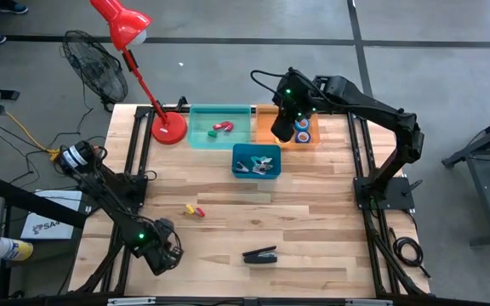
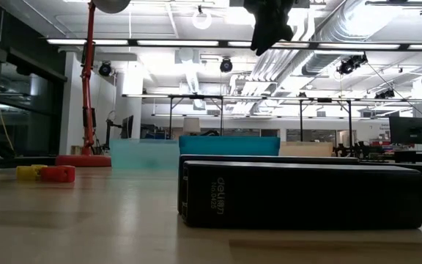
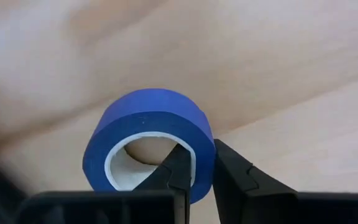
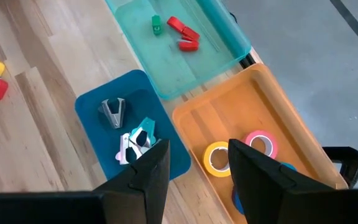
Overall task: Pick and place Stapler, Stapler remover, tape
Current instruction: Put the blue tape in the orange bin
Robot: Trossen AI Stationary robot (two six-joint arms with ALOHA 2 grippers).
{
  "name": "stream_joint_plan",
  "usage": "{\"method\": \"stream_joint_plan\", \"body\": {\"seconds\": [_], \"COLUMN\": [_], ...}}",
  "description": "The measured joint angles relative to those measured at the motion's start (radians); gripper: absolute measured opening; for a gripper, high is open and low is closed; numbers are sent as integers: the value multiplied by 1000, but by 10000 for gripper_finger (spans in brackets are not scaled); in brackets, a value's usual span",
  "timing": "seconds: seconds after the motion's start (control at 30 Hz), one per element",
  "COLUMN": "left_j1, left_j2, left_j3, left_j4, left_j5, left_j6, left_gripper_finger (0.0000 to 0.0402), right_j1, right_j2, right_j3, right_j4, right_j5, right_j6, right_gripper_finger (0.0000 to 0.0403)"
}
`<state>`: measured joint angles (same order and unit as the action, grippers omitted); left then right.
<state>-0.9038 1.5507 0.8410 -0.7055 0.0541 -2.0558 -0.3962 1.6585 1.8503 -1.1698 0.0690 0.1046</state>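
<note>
My left gripper is at the table's near left corner, shut on a blue tape roll with a pale core. The black stapler lies flat on the wood near the front edge, and it fills the low view. My right gripper hangs open, high above the orange tray at the far side. That tray holds a yellow roll, a pink roll and a partly hidden blue one. Staple removers lie in the blue tray. My left gripper holds the blue roll by its ring wall. One finger is inside the hollow core and the other finger is outside. The fingers come from above, pointing down. Whether the roll rests on the table cannot be told.
A teal tray with small red and green pieces sits at the far edge beside a red desk lamp. Small yellow and red items lie on the wood left of centre. Bare wood lies between the stapler and the trays.
</note>
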Motion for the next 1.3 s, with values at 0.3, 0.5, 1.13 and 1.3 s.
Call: {"method": "stream_joint_plan", "body": {"seconds": [0.3,0.5,1.13,1.3], "left_j1": [1,1,166,342], "left_j2": [-143,-345,-720,-717], "left_j3": [77,78,78,78], "left_j4": [-71,-62,687,764], "left_j5": [-651,-1043,-912,-657], "left_j6": [279,503,1769,1857], "left_gripper_finger": [31,31,31,31], "right_j1": [12,53,273,298], "right_j2": [0,0,0,0], "right_j3": [0,0,0,0], "right_j4": [52,144,693,748], "right_j5": [-147,-244,-339,-339], "right_j6": [-78,-121,-139,-139], "right_gripper_finger": [154,154,154,154]}}
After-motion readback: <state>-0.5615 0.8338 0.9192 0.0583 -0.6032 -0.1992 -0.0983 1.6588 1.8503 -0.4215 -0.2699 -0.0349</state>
